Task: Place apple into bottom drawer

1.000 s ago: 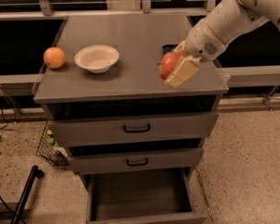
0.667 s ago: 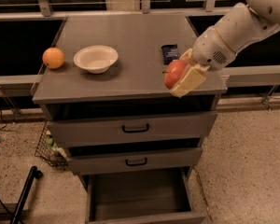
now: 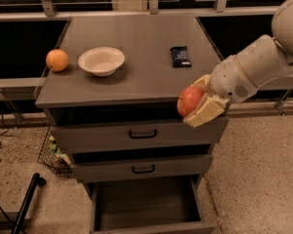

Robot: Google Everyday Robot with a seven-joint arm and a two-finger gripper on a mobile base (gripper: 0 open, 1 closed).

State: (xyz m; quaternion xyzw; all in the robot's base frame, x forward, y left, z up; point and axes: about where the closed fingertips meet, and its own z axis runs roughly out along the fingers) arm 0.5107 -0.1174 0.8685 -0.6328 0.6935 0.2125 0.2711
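The red apple with a paler blush is held in my gripper, whose cream fingers are shut around it. Gripper and apple hang in the air just in front of the cabinet's front right edge, level with the top drawer. The bottom drawer is pulled open below, a wide grey box with nothing in it. The apple is above and to the right of the drawer's opening.
On the cabinet top stand a white bowl, an orange fruit at the left edge and a dark packet. Two shallower drawers with black handles are closed. A wire basket and a black pole are at lower left.
My gripper has carried the apple off the cabinet top, forward and down past the front right edge. The packet it covered now shows.
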